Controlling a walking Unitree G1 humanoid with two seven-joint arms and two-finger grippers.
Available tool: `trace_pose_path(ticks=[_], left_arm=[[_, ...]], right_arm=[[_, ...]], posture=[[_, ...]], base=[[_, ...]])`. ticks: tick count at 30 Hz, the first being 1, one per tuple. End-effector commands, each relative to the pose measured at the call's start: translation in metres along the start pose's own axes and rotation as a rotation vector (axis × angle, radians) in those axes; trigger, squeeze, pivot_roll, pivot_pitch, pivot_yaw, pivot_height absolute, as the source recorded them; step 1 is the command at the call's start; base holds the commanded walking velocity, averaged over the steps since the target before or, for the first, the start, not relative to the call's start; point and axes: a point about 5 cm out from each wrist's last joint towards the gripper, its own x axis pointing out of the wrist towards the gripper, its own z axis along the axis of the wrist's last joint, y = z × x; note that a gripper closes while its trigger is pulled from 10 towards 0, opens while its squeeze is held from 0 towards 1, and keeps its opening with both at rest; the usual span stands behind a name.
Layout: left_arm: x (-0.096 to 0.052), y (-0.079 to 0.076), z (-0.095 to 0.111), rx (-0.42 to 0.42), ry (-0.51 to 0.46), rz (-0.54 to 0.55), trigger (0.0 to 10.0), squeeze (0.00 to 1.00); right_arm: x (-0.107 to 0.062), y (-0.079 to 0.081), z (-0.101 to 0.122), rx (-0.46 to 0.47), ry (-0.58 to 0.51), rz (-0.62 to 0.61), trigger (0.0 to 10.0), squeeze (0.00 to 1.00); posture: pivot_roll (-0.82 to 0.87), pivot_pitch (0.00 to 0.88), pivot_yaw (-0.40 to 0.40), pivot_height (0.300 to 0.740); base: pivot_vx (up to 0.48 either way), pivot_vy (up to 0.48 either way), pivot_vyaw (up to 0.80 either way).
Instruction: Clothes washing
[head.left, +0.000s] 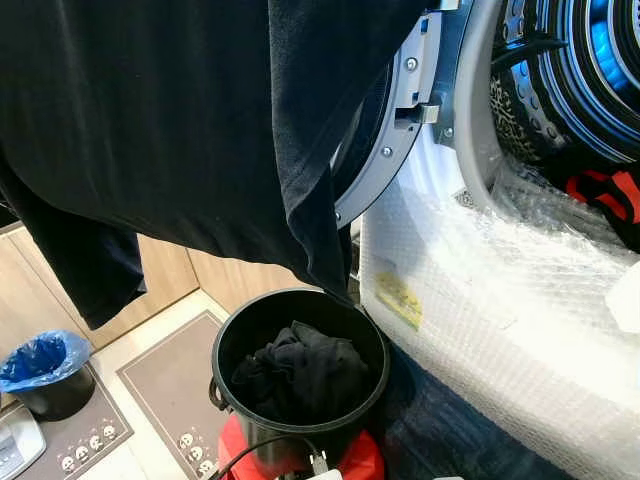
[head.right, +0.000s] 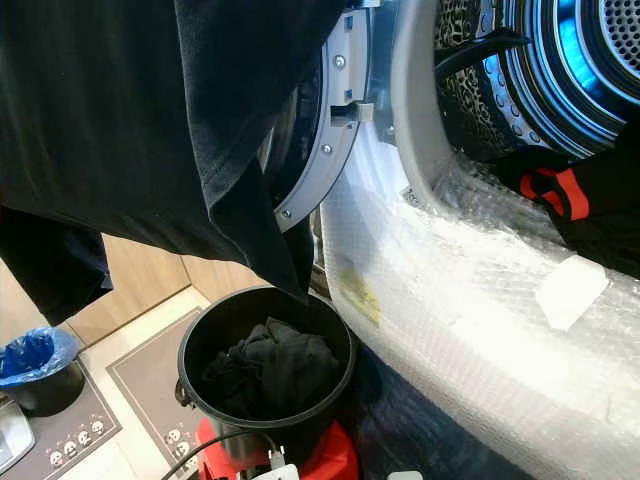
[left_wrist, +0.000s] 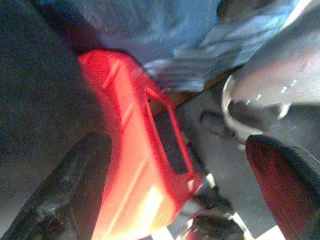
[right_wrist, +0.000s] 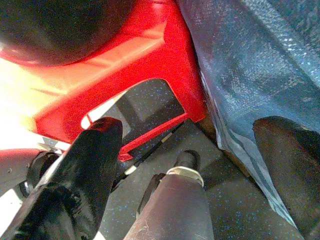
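Observation:
A large black garment (head.left: 180, 110) hangs across the upper left, in front of the open washer door (head.left: 400, 110); what holds it is out of frame. Below it a black bucket (head.left: 225, 345) holds a heap of dark clothes (head.left: 300, 375) and stands on a red stool (head.left: 360, 462). The washer drum (head.left: 590, 70) is open, with a red-and-black garment (head.left: 605, 190) at its mouth. My left gripper (left_wrist: 177, 145) hangs low by the red stool (left_wrist: 135, 150), open and empty. My right gripper (right_wrist: 187, 130) is open beside the stool (right_wrist: 100, 85).
Bubble wrap (head.left: 500, 300) covers the washer front, with a yellow label (head.left: 398, 297) on it. A dark blue sheet hangs down the front below the bubble wrap. A small bin with a blue bag (head.left: 40, 365) and grey floor mats (head.left: 170, 385) are at the left.

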Motion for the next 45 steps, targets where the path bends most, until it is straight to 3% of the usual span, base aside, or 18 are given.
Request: trace_pose_path(ticks=[1, 8, 11, 13, 19, 29, 33, 39, 45], left_arm=[[0.001, 0.006, 0.012, -0.006, -0.053, -0.011, 10.0, 0.0], [0.006, -0.004, 0.022, 0.044, -0.095, -0.073, 10.0, 0.0], [0.008, -0.01, 0.025, 0.048, -0.113, -0.102, 10.0, 0.0], [0.011, -0.016, 0.03, 0.06, -0.122, -0.119, 10.0, 0.0], [0.013, -0.014, 0.036, 0.068, -0.14, -0.11, 10.0, 0.0], [0.015, -0.007, 0.062, 0.053, -0.248, -0.101, 10.0, 0.0], [0.016, -0.003, 0.08, 0.089, -0.31, -0.103, 10.0, 0.0], [0.019, -0.003, 0.104, 0.108, -0.369, -0.161, 10.0, 0.0], [0.018, -0.006, 0.119, 0.206, -0.412, -0.181, 10.0, 0.0]], right_arm=[[-0.001, 0.002, -0.003, 0.019, -0.005, 0.001, 10.0, 0.0], [-0.003, -0.007, -0.005, 0.039, -0.01, -0.026, 10.0, 0.0], [-0.006, -0.02, -0.004, 0.086, -0.027, -0.086, 10.0, 0.0], [-0.013, -0.044, -0.005, 0.212, -0.051, -0.206, 10.0, 0.0], [-0.023, -0.062, -0.016, 0.252, -0.039, -0.303, 10.0, 0.0], [-0.029, -0.066, -0.031, 0.22, 0.003, -0.291, 10.0, 0.0], [-0.032, -0.065, -0.038, 0.163, 0.033, -0.256, 10.0, 0.0], [-0.034, -0.065, -0.044, 0.151, 0.049, -0.247, 10.0, 0.0], [-0.032, -0.059, -0.045, 0.157, 0.052, -0.234, 10.0, 0.0]], posture=[[-0.12, 0.0, 0.066, 0.74], [-0.15, 0.0, 0.091, 0.74], [-0.16, 0.0, 0.102, 0.74], [-0.17, 0.0, 0.107, 0.74], [-0.17, 0.0, 0.105, 0.74], [-0.17, 0.0, 0.102, 0.74], [-0.17, 0.0, 0.107, 0.74], [-0.17, 0.0, 0.116, 0.74], [-0.18, 0.0, 0.133, 0.74]], base=[[0.0, 0.0, 0.0], [0.0, 0.0, 0.0], [0.0, 0.0, 0.0], [0.0, 0.0, 0.0], [0.0, 0.0, 0.0], [0.0, 0.0, 0.0], [0.0, 0.0, 0.0], [0.0, 0.0, 0.0], [0.0, 0.0, 0.0]])
